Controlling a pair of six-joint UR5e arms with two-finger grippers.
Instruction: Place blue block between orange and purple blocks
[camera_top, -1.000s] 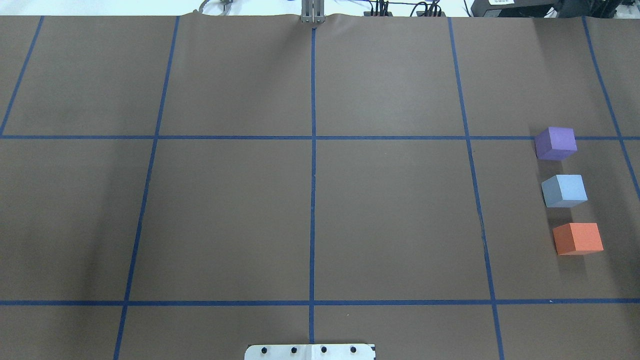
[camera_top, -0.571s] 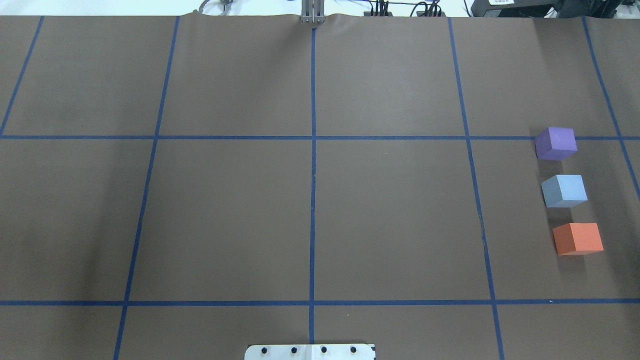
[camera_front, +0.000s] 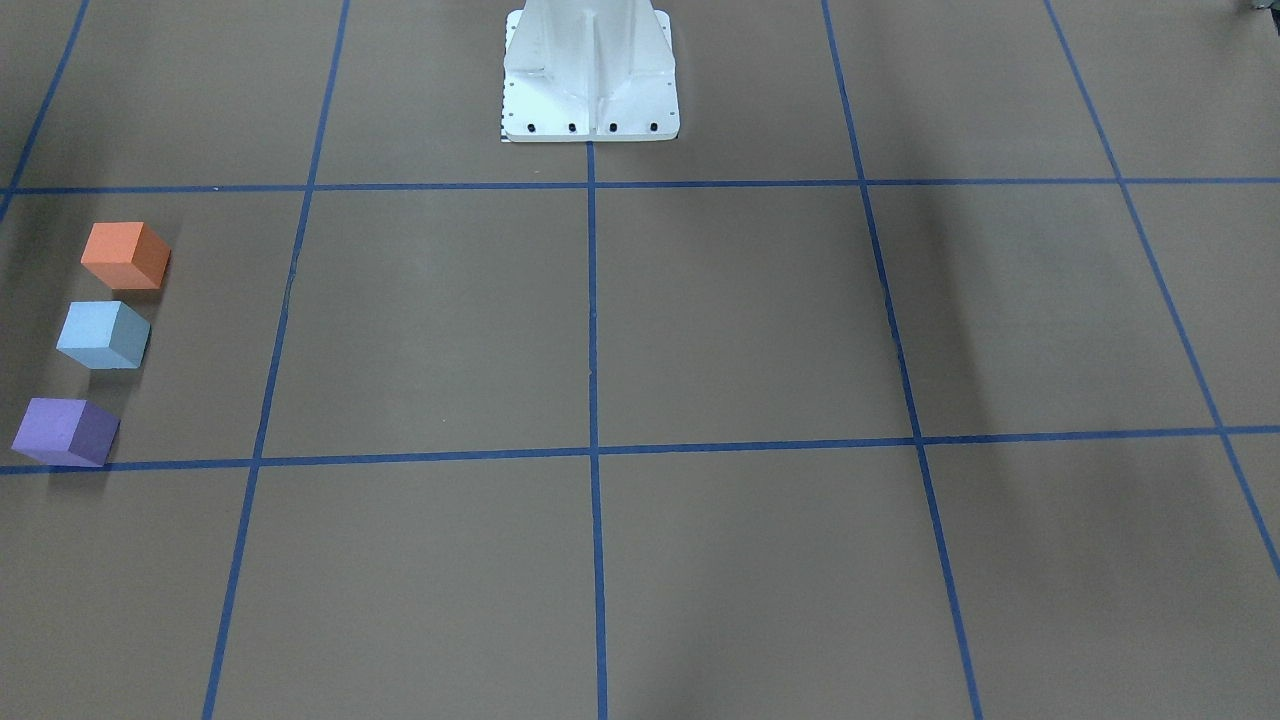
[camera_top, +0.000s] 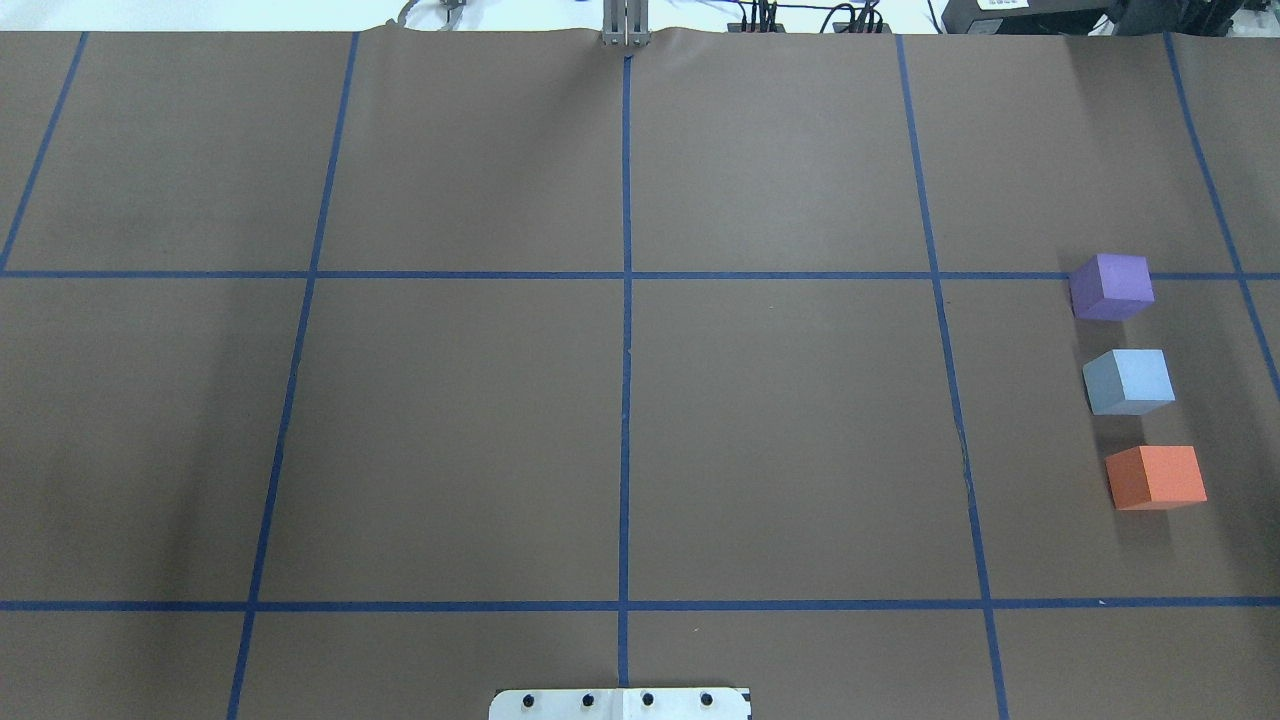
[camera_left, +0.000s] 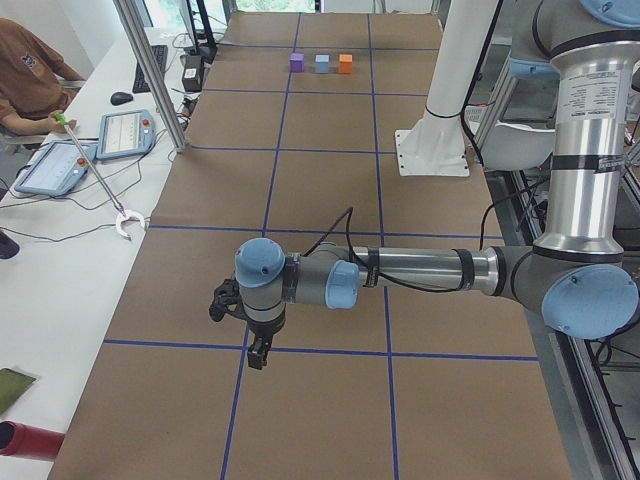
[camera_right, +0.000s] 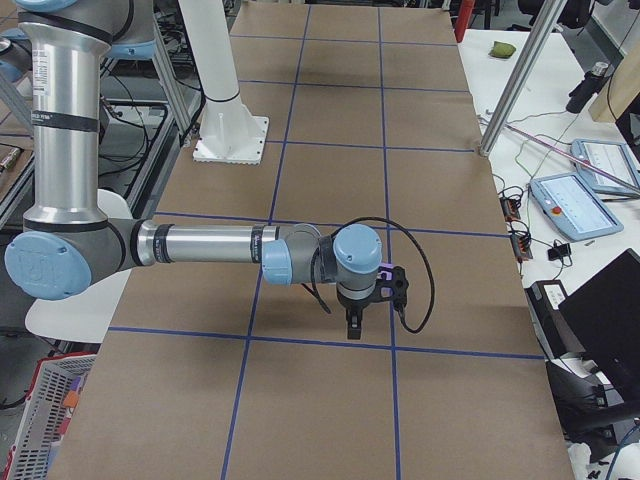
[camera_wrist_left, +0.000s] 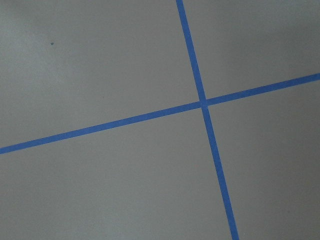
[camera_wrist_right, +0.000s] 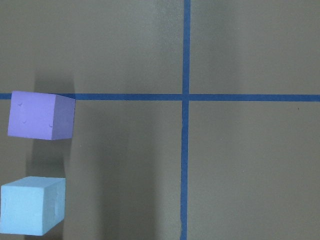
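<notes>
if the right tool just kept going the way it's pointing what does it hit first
Probably the bare table cover near the blue tape crossing: the right tool points straight down. In its wrist view the purple block and blue block sit off to one side, out of that line.

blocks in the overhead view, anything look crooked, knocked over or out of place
Nothing stands out. The blue block sits flat between the purple block and the orange block, with a gap on each side. The row slants slightly and the purple block sits at a tape line, but none is tipped or damaged.
</notes>
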